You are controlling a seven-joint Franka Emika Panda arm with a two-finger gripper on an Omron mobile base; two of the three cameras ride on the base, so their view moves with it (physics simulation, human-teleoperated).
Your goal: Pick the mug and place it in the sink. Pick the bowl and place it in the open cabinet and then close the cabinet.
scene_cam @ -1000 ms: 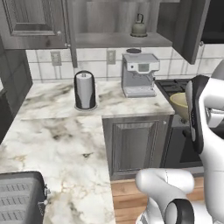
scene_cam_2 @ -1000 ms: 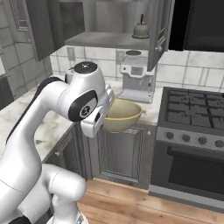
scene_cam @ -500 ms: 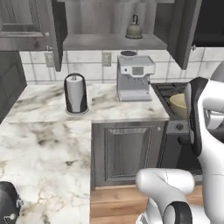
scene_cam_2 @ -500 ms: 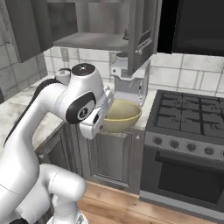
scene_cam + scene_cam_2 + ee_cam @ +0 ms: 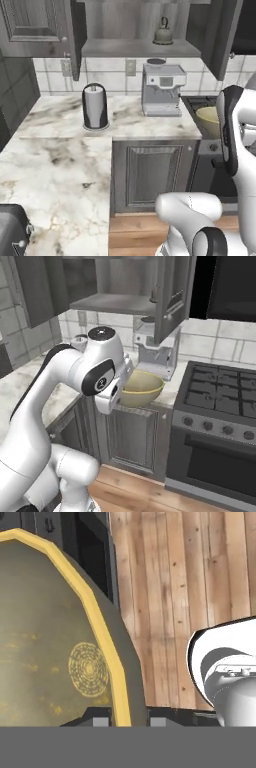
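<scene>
Yellowish bowl point(image 5: 141, 388), half behind arm

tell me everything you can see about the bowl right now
The bowl is round and yellowish-tan, with a bright yellow rim, a paler olive inside and a faint ring pattern at its bottom. It sits upright and empty, held up in the air beside the arm, the gripper shut on its rim, above the wooden floor.

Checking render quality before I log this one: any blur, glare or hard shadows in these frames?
Left base view: soft and slightly blurred, even lighting, faint shadow under the paper towel holder. Right base view: similar softness, no glare on the bowl. Hand view: the bowl is sharp and flatly lit, the wood floor crisp.
</scene>
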